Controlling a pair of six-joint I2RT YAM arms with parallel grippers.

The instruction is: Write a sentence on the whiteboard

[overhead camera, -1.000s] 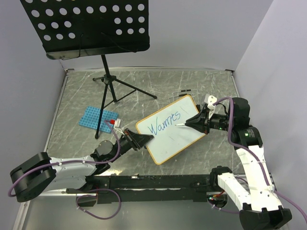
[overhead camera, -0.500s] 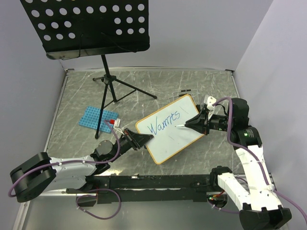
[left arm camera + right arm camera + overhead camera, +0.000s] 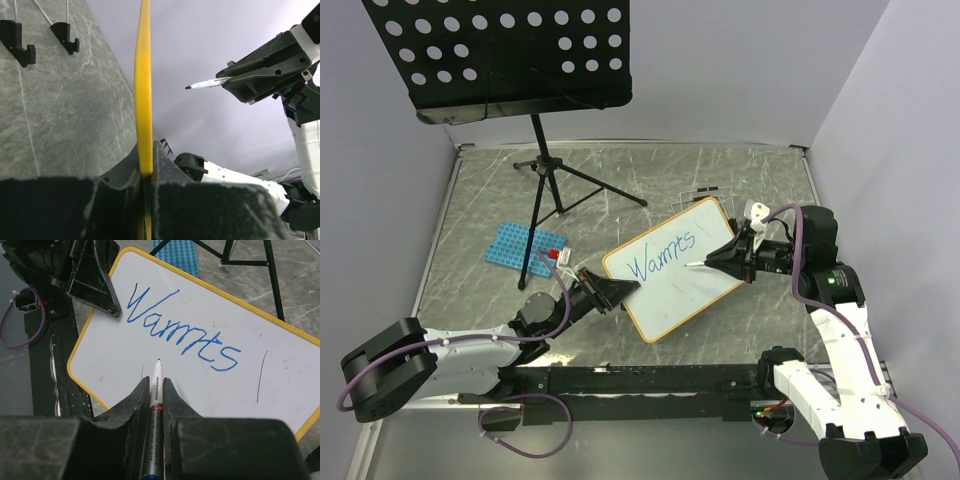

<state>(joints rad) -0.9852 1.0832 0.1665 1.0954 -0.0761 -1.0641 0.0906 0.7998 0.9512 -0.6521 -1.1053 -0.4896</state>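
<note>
The right gripper [image 3: 156, 384] pinches a marker [image 3: 157, 371] tightly between its fingers. The marker's tip points ahead and sits just clear of the whiteboard [image 3: 115, 360] in front of it. Just beyond the tip runs the sentence [image 3: 180, 332], so far only the blue word "Warmts". At the board's far edge, the left gripper [image 3: 146, 170] is clamped on the yellow frame. A music stand [image 3: 500, 60] stands well beyond.
</note>
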